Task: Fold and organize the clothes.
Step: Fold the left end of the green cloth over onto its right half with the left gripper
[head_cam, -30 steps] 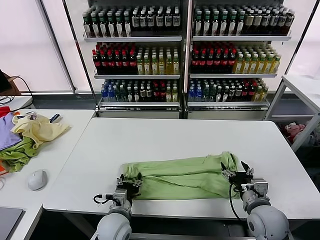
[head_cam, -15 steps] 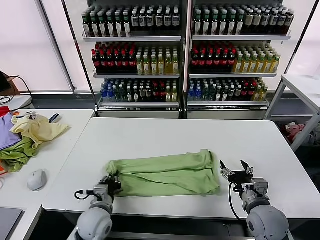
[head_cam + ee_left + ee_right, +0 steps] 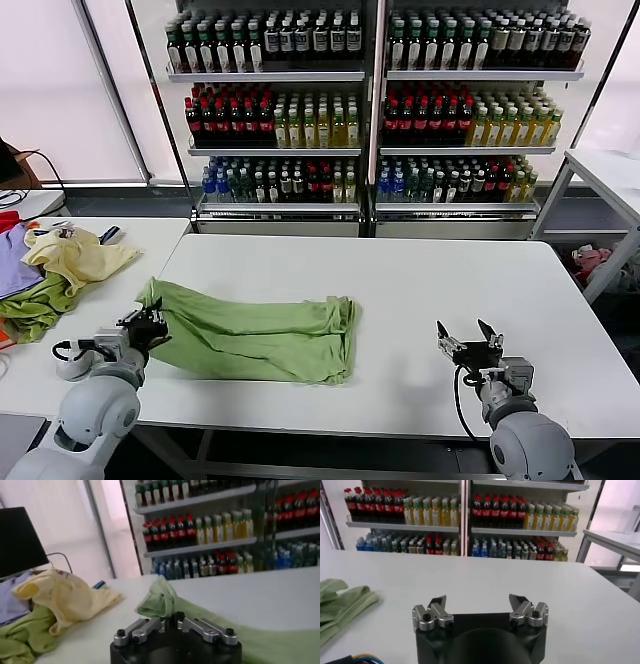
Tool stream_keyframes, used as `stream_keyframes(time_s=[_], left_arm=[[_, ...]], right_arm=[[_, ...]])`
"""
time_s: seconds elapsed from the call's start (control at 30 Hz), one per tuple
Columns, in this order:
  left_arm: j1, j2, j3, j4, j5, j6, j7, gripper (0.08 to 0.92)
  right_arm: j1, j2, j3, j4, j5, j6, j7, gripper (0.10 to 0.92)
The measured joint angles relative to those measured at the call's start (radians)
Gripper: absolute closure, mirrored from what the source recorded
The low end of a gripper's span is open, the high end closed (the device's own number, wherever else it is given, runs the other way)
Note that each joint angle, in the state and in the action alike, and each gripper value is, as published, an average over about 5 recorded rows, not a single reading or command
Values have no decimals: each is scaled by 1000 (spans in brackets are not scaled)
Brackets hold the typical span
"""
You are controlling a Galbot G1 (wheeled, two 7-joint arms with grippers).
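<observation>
The light green polo shirt [image 3: 255,335] lies folded into a long band on the left half of the white table [image 3: 420,280]. My left gripper [image 3: 150,322] is shut on the shirt's left end at the table's left edge; in the left wrist view the bunched cloth [image 3: 159,600] rises between the closed fingers of that gripper [image 3: 168,618]. My right gripper [image 3: 468,345] is open and empty over the table's front right, well clear of the shirt. In the right wrist view that gripper [image 3: 479,605] has its jaws wide apart, and the shirt's edge [image 3: 340,605] lies far to one side.
A heap of pale yellow, darker green and purple garments [image 3: 55,270] lies on the side table at the left, with a white mouse [image 3: 70,362] near it. Shelves of bottles [image 3: 370,110] stand behind the table. Another table [image 3: 605,170] is at the far right.
My left gripper has dragged the shirt to the left across the table, from front centre to the left edge. My right gripper has stayed at the front right, open.
</observation>
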Motion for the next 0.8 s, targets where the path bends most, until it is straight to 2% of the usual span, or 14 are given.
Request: stream_keyframes(time_s=[0.2,0.37,0.57,0.8], left_arm=[[-3,-38,22,-123,-170,27,-2,846],[-25,-96,74,-172,-301,37,-7,846],[-71,-176,157,-167,-396,40,-21,846],[-147,-277,249,-94,-432,38,-31,846]], right_arm=[[-7,1,0,4,-5,0,-2,203],[-10,7,-6,3,-13,0,-5,203],[-7,13,-11,-3,-17,1,-5,203],[-6,16,-11,-8,-18,5,-7,203]])
